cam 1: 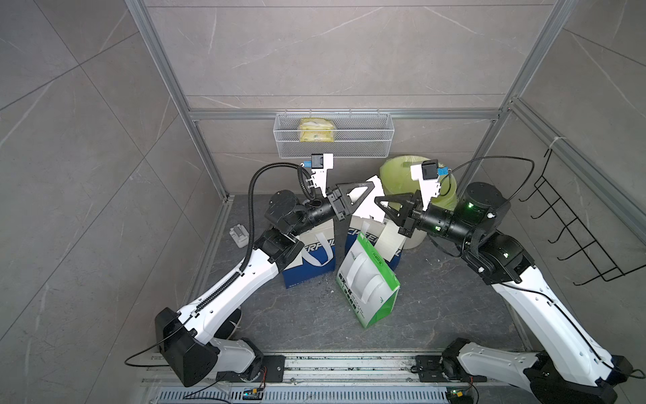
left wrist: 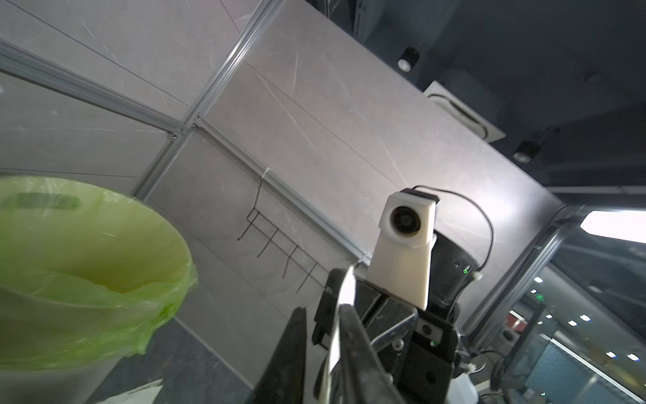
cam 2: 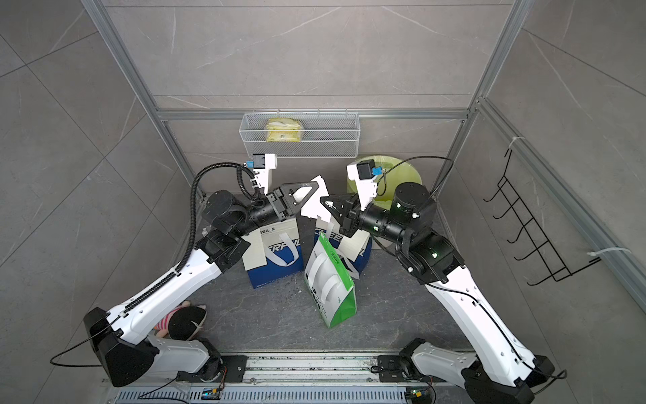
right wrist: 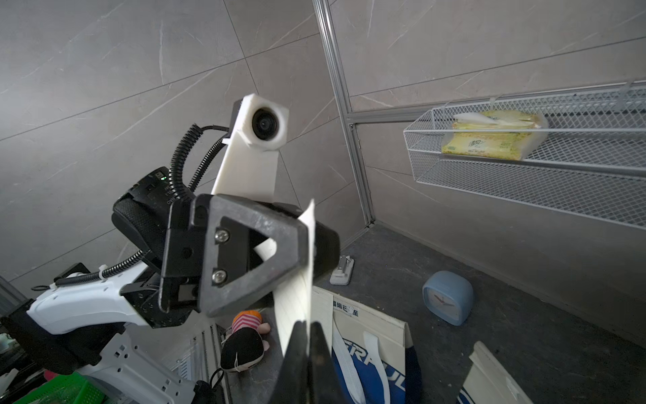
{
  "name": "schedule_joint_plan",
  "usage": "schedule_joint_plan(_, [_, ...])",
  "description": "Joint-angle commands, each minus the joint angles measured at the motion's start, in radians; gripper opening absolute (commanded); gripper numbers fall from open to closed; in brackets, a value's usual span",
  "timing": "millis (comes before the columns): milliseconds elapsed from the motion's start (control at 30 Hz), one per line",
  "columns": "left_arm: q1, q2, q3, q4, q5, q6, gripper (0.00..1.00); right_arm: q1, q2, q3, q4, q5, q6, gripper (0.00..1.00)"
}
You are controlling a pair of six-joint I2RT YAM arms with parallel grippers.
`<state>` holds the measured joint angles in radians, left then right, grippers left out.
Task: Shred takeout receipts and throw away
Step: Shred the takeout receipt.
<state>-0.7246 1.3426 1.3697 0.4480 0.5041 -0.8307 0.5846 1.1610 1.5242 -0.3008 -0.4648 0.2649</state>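
Note:
A white takeout receipt (cam 1: 372, 199) (cam 2: 316, 204) hangs in the air between my two grippers, above the bags. My right gripper (cam 1: 380, 203) (right wrist: 307, 327) is shut on one edge of it. My left gripper (cam 1: 367, 191) (left wrist: 322, 314) stands open around the opposite edge. In the left wrist view the receipt (left wrist: 341, 314) lies against one finger with a gap to the other finger. In the right wrist view the receipt (right wrist: 297, 297) runs from my left gripper down into my shut right fingers. Another white slip (cam 1: 389, 241) sits on a blue-and-white bag (cam 1: 395, 260).
A bin with a green liner (cam 1: 398, 178) (left wrist: 87, 262) stands just behind the grippers. A second blue-and-white bag (cam 1: 311, 259) and a green-and-white bag (cam 1: 370, 283) stand below. On the wall hang a wire basket (cam 1: 367, 147) and a black rack (cam 1: 576, 238). A blue clock (right wrist: 447, 297) and a doll (right wrist: 244, 335) lie on the floor.

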Motion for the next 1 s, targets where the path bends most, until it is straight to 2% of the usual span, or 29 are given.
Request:
schedule_joint_plan(0, [-0.002,-0.086,0.06,-0.191,0.017,0.28,0.63,-0.002,-0.017,0.042,-0.074,0.006,-0.112,0.0])
schedule_joint_plan(67, [-0.002,-0.115,0.106,-0.378,0.055,0.503,0.74,-0.002,-0.011,0.075,-0.159,0.001,-0.231,0.0])
schedule_joint_plan(167, [-0.002,-0.142,0.182,-0.625,0.062,0.796,0.78,-0.002,0.0,0.112,-0.28,0.058,-0.399,0.0])
schedule_joint_plan(267, [-0.003,-0.137,0.263,-0.797,0.05,0.965,0.77,-0.002,0.009,0.134,-0.368,0.104,-0.568,0.0])
schedule_joint_plan(367, [-0.003,-0.08,0.382,-0.977,0.091,1.091,0.71,-0.002,0.014,0.141,-0.412,0.081,-0.714,0.0])
schedule_joint_plan(500, [-0.004,-0.007,0.497,-1.102,0.131,1.189,0.66,-0.001,0.011,0.149,-0.429,0.024,-0.824,0.0])
schedule_joint_plan(700, [-0.005,0.055,0.569,-1.163,0.179,1.246,0.68,0.0,0.019,0.174,-0.447,0.004,-0.881,0.0])
schedule_joint_plan(833, [-0.023,0.102,0.609,-1.207,0.161,1.266,0.69,0.0,0.023,0.182,-0.448,-0.017,-0.898,0.0])
schedule_joint_plan(967, [-0.054,0.117,0.614,-1.198,0.133,1.292,0.66,0.002,0.039,0.206,-0.461,-0.021,-0.906,0.0])
